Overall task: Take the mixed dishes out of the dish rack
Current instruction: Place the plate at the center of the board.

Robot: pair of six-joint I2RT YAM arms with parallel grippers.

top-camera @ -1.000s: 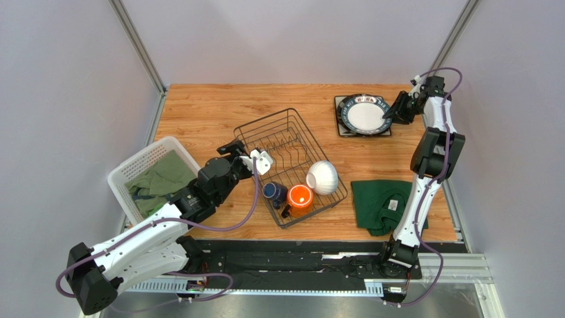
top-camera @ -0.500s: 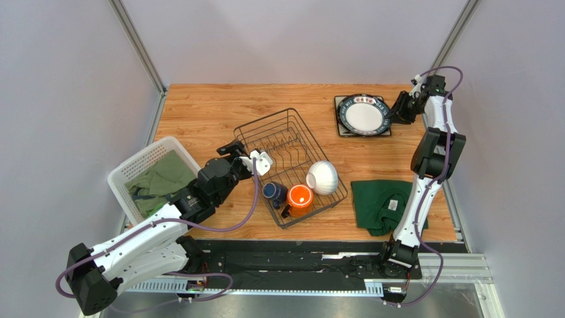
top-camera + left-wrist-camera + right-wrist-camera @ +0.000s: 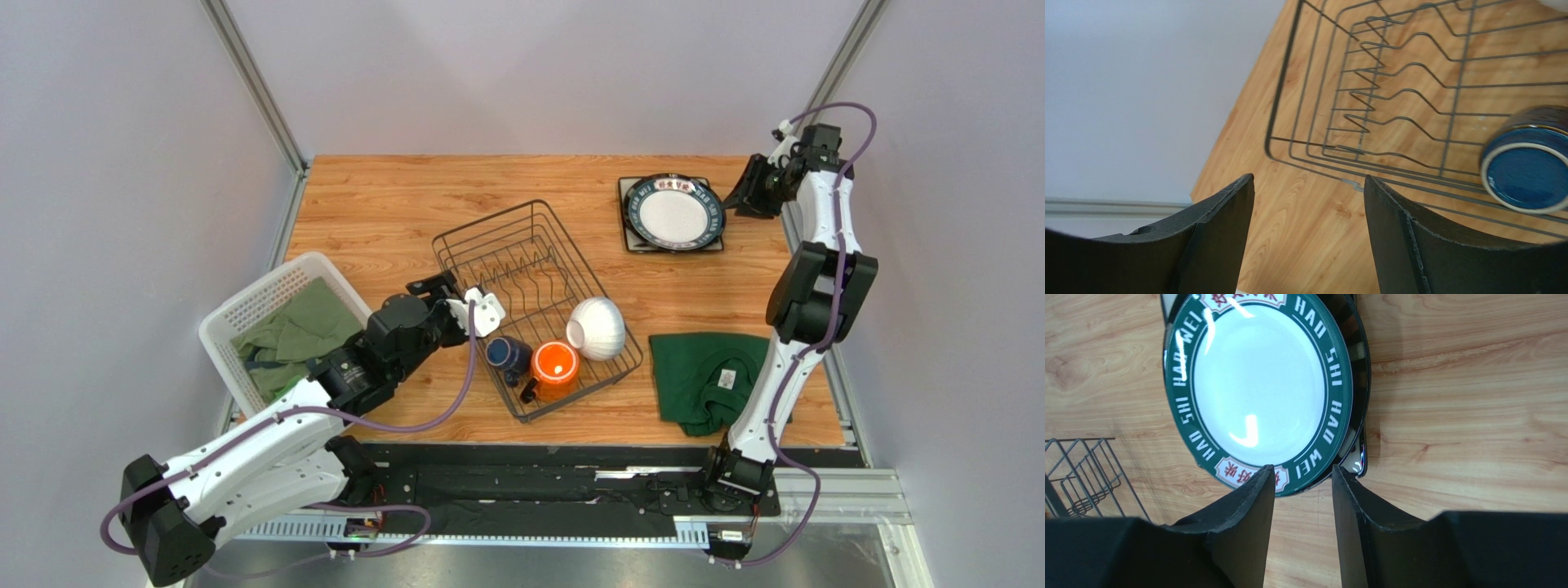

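Note:
The black wire dish rack (image 3: 515, 263) stands mid-table. In its near end lie a white ribbed bowl (image 3: 596, 327), an orange mug (image 3: 555, 366) and a dark blue mug (image 3: 504, 355). My left gripper (image 3: 487, 306) is open and empty at the rack's left side. In the left wrist view the gripper (image 3: 1309, 190) hangs over bare wood beside the rack (image 3: 1389, 92) and the blue mug (image 3: 1527, 165). A round white plate with a green lettered rim (image 3: 671, 212) lies on a dark-edged square plate at the back right. My right gripper (image 3: 740, 196) is open and empty just right of it (image 3: 1303, 474).
A white plastic basket (image 3: 233, 321) with green cloths stands at the left edge. A dark green cloth (image 3: 711, 377) lies at the near right. Grey walls close in the table on three sides. The rack's corner (image 3: 1082, 471) shows in the right wrist view.
My right gripper has risen beside the plate's rim; the plate stays put. My left gripper has shifted slightly toward the near side.

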